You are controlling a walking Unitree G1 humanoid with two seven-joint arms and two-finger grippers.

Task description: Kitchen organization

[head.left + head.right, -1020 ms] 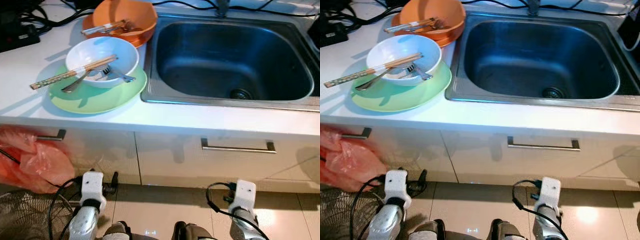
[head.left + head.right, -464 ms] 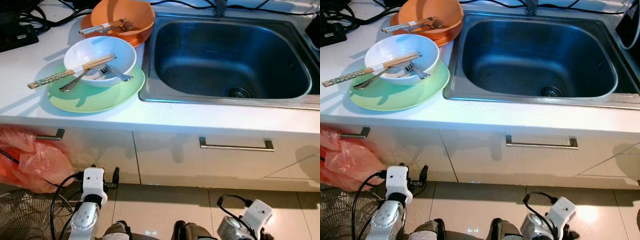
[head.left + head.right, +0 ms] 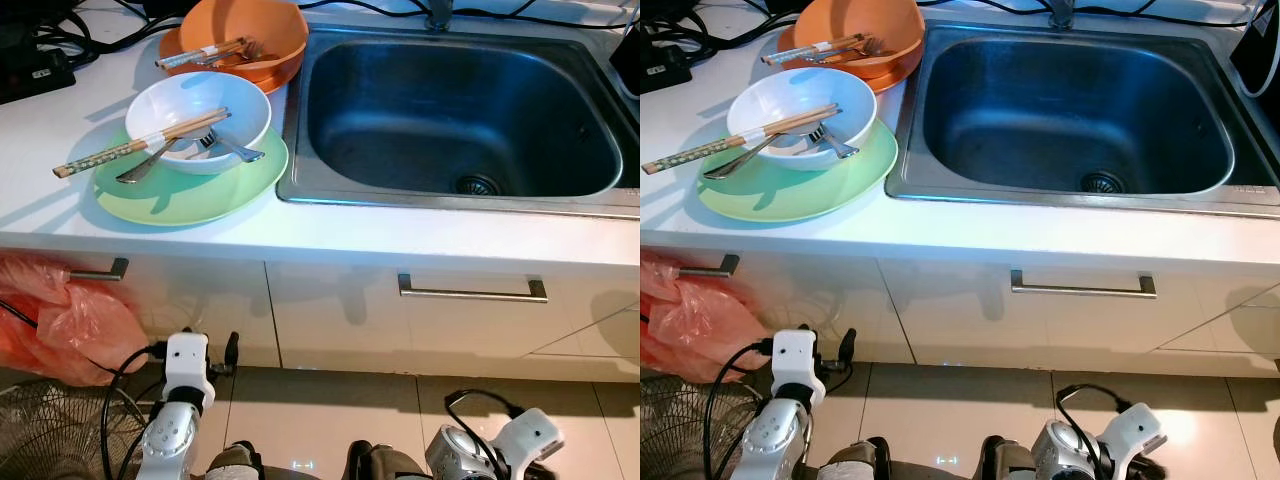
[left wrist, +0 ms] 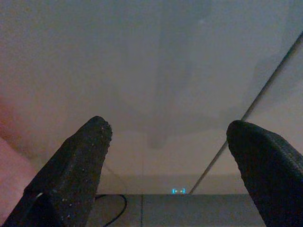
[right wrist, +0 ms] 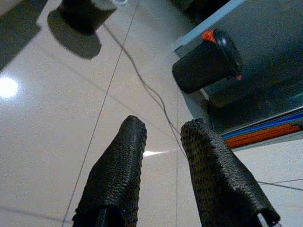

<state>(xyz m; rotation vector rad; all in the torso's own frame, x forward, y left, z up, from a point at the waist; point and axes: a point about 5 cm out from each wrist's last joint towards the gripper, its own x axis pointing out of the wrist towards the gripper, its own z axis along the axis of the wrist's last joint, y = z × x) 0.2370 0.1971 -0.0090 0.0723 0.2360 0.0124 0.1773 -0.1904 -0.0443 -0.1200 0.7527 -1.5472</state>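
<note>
Crosswise, chopsticks (image 3: 140, 143) over white bowl (image 3: 198, 106), tips toward sink (image 3: 470, 110).

Right gripper (image 5: 163, 137) fingers slightly apart, tiled floor (image 5: 42, 123), possibly a black wheel (image 5: 206, 66)

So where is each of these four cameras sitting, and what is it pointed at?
Left eye: on the head, looking down at the sink, white bowl and green plate; both silver arms hang low.
Right eye: beside it, sharing that scene.
Left wrist: along the open left gripper, facing a pale cabinet front.
Right wrist: along the right gripper, facing floor tiles and a cable.
</note>
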